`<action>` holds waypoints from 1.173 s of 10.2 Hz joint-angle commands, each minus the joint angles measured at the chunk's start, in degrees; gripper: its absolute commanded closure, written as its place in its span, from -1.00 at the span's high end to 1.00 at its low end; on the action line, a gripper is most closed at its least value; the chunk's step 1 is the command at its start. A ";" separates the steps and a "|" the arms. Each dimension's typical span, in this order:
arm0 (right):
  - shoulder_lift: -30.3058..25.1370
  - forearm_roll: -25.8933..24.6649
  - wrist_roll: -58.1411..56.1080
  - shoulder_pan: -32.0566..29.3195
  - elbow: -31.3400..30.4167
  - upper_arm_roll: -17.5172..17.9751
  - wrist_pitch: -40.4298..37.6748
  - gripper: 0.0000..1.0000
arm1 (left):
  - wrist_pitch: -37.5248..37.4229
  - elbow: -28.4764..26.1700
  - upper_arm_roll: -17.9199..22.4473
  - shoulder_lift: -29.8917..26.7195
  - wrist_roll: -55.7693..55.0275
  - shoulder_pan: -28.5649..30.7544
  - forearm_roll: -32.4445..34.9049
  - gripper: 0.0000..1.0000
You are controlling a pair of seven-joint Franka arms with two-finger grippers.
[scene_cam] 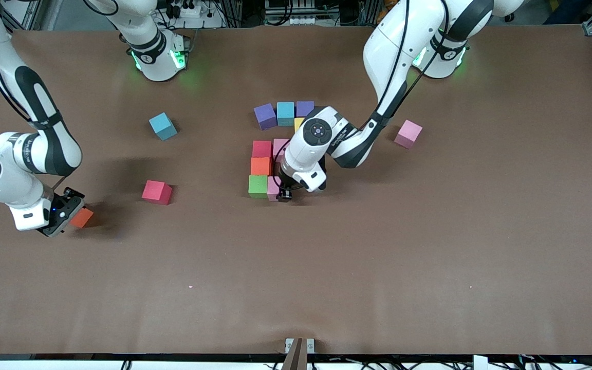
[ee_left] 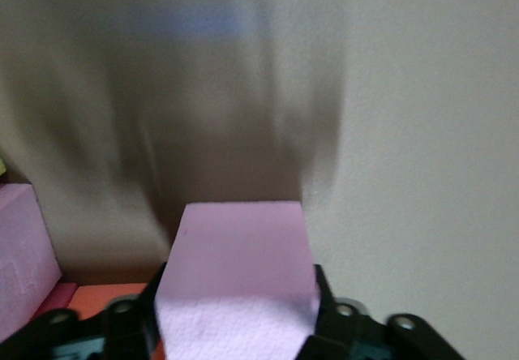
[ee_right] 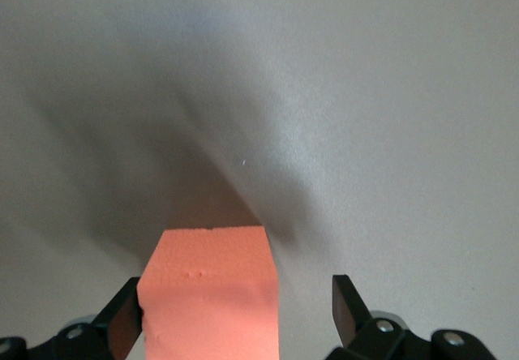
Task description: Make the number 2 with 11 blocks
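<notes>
Left tool (scene_cam: 281,194) releases a pink block (ee_left: 239,283) set beside the green block (scene_cam: 258,185) in the partial number 2 (scene_cam: 270,154). Right tool (scene_cam: 65,215), fingers spread, straddles an orange block (ee_right: 211,291) on the tabletop (scene_cam: 378,267) at the right arm's end

An orange block (ee_right: 209,291) sits between the fingers (ee_right: 346,303) of the right gripper (ee_right: 235,311) on the bare table (ee_right: 365,92). One finger lies against the block's side; the other stands apart from it, with a gap of table showing. A soft shadow spreads across the table from the block.
</notes>
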 commanded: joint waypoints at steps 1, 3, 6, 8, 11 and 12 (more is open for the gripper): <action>1.08 -1.18 -0.80 -1.59 -0.20 0.78 0.47 1.00 | -1.37 0.28 0.27 -0.38 -0.84 -0.52 -1.47 1.00; 1.70 -1.00 -0.72 -2.11 -0.99 0.78 1.34 0.93 | -7.33 0.37 0.27 -3.53 -0.93 0.36 -1.65 1.00; 0.74 -1.00 -0.80 -1.94 -1.43 0.87 1.01 0.14 | -14.19 0.19 0.63 -8.28 -0.75 3.07 -1.13 1.00; -4.34 -0.91 -0.19 1.38 -1.17 1.40 -2.67 -0.08 | -18.15 -1.82 0.54 -11.44 1.52 6.32 -0.95 1.00; -9.97 -0.12 10.56 13.55 -0.91 4.47 -6.47 -0.11 | -18.52 -8.84 0.63 -14.97 9.59 11.94 -0.86 1.00; -10.86 -0.12 16.71 19.62 -0.38 4.48 -8.13 -0.13 | -18.52 -12.08 0.54 -16.28 12.93 13.97 -0.86 1.00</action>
